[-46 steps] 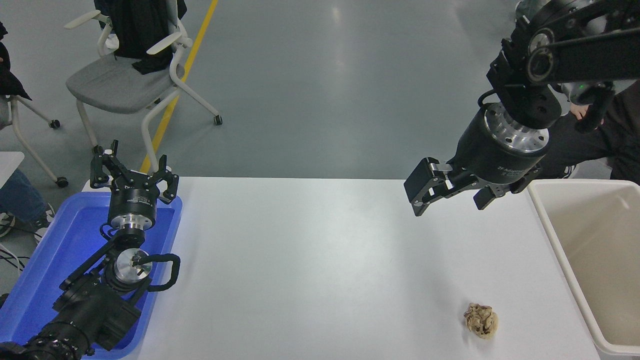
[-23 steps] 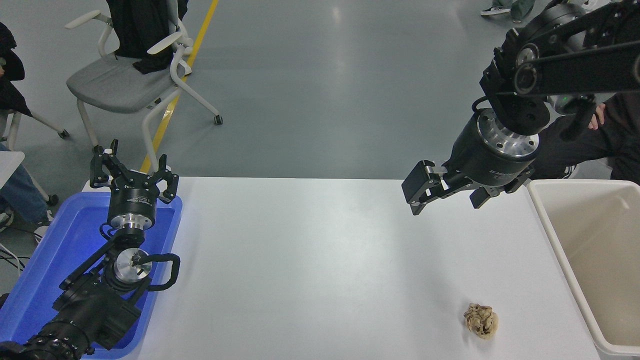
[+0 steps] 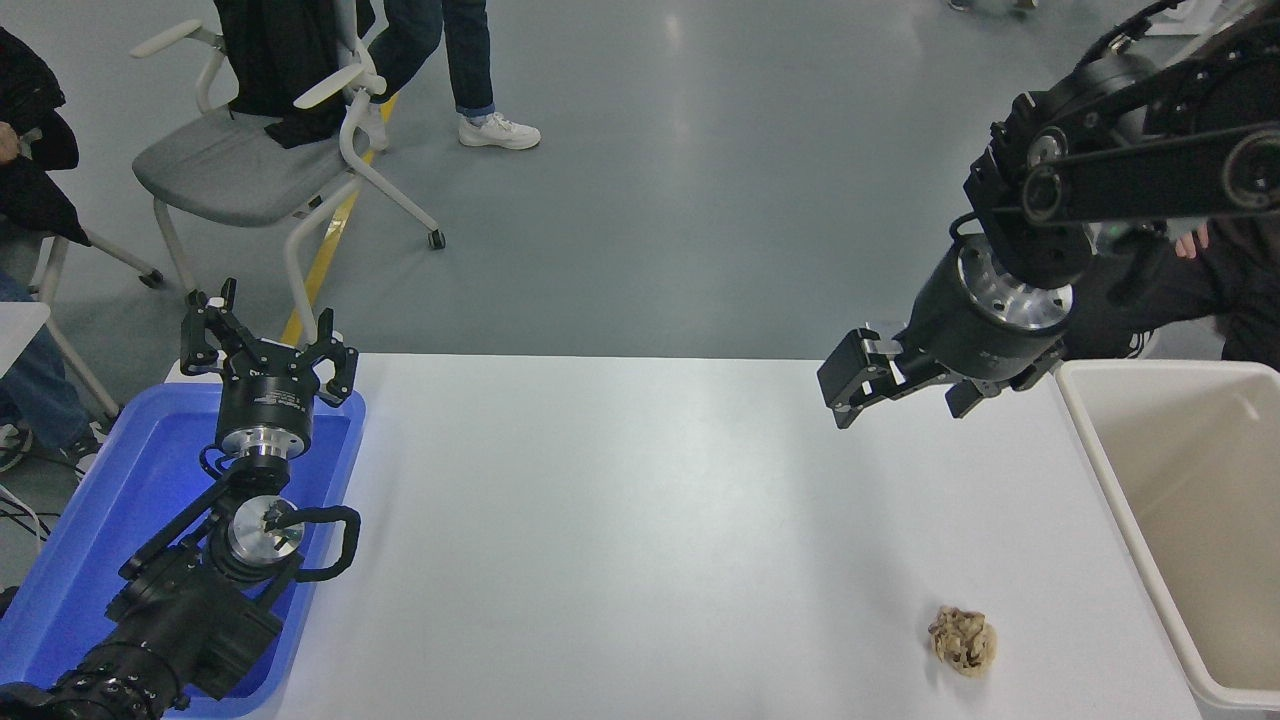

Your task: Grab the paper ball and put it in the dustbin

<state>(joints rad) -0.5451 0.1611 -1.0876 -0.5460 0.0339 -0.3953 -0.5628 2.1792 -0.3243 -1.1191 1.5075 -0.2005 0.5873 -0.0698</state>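
Bench (image 3: 640, 520) big, white. Dustbin (image 3: 1100, 455) at right edge. Left end effector (image 3: 268, 345) parked over blue tray (image 3: 90, 520). Right end effector (image 3: 900, 395) wide, empty, nudged right, up high. Paper ball (image 3: 962, 641) unmoved, near front, beside dustbin. Grab not started.

Paper ball on the white table, dustbin beside it

The crumpled tan paper ball (image 3: 962, 641) lay loose near the table's front edge, close to the open cream dustbin (image 3: 1125, 510), which stood upright at the right end.
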